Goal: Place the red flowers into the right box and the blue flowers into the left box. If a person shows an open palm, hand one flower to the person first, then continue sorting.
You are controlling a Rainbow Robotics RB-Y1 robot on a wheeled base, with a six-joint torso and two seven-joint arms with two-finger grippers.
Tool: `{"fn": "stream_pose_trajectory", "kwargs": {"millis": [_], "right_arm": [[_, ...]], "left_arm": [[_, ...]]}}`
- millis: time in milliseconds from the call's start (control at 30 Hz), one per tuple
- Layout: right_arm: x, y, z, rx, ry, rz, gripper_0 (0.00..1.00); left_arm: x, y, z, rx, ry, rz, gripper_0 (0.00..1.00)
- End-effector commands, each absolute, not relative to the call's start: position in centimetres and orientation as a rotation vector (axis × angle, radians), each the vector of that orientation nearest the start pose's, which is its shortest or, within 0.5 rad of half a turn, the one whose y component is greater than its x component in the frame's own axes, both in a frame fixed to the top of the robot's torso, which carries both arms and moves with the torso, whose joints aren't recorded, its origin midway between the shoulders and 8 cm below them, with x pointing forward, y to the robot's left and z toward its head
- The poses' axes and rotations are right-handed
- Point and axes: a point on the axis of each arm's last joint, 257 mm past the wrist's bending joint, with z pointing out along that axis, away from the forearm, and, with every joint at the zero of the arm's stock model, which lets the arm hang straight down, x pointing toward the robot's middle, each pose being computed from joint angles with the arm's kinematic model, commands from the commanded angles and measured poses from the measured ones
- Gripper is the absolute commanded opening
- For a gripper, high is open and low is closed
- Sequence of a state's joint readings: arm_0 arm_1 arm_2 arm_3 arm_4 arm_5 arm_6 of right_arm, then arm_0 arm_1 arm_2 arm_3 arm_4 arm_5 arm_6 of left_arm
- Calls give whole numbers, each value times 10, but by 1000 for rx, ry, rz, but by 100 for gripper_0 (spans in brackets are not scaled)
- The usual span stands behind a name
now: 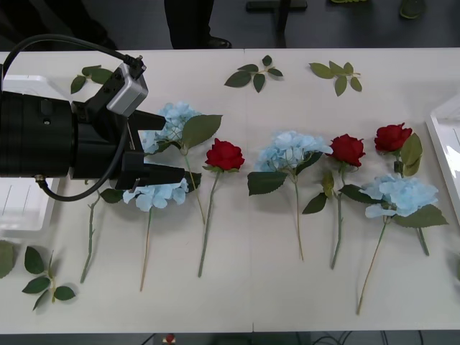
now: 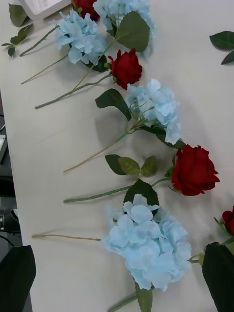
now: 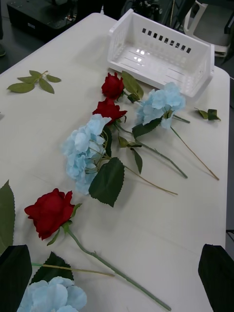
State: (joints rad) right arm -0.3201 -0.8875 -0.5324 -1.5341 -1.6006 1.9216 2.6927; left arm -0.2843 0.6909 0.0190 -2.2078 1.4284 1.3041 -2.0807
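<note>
Four red flowers (image 1: 225, 154) (image 1: 347, 149) (image 1: 393, 136) lie across the white table, mixed with several blue flowers (image 1: 291, 149) (image 1: 401, 195) (image 1: 176, 115) (image 1: 154, 194). My left gripper (image 1: 162, 147) hovers open over the two leftmost blue flowers, its black fingers apart and holding nothing. A bare stem (image 1: 90, 237) runs out from under it. The left wrist view shows that gripper (image 3: 114, 253) open above a red flower (image 3: 51, 212), with the right box (image 3: 161, 51) beyond. My right gripper (image 2: 119, 248) is open above a blue flower (image 2: 148, 243) beside a red flower (image 2: 194, 170). The left box (image 1: 21, 208) sits under my left arm.
The right box's rim (image 1: 445, 144) shows at the table's right edge. Loose green leaf sprigs (image 1: 255, 74) (image 1: 336, 72) lie at the back, and more (image 1: 43, 277) at the front left. A person's legs (image 1: 188, 21) stand behind the table. Bare table lies along the front edge.
</note>
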Motion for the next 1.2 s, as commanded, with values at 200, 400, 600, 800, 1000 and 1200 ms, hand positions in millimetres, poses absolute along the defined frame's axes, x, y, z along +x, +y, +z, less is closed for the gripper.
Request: {"fn": "stream_pose_trajectory", "kwargs": {"millis": [200,400,600,800,1000,1200], "right_arm": [[370,-354,-99,-1447,1915,506,100],[384,-369,-103,-1445,1982,402,100],[405,-395,-121,-1336,2129,270,100],[422,-423,-143,-889,2442,228,100],[446,-439,-160,-577,2560,128,100],[470,-449,-174,-320,2619,-1,100]], "left_arm": [[379,90,-64,1193,1705,-654,100],[400,126,-64,981,1896,-631,100],[428,194,-117,599,2174,-473,100],[426,282,-174,283,2368,-216,100],[414,343,-208,110,2428,-17,100],[421,382,-238,9,2455,145,100]]}}
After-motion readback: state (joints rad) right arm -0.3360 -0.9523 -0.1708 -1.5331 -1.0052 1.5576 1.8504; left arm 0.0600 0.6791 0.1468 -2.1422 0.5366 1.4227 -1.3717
